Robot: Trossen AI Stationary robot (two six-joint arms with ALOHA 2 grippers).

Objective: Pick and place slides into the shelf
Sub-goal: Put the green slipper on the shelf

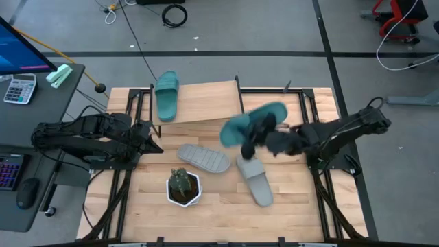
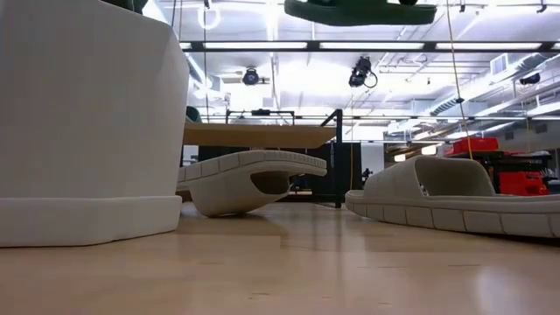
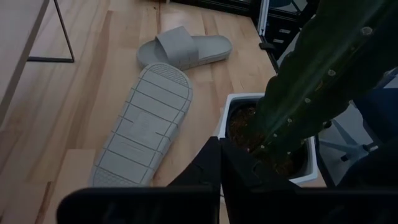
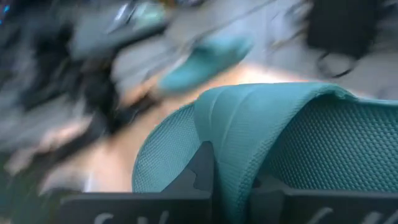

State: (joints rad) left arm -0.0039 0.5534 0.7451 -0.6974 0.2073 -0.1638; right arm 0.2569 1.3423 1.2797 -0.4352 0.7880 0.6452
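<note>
Teal slides (image 1: 167, 95) two, grey slides (image 1: 204, 158) two.

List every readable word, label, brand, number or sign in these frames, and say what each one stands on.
None can be read.
Calculator beside the table: key markings too small to read.
Monitor next to it: a blue screen, no legible text.
Teal slide in the right end effector, grey slides, white pot: no print visible.
</note>
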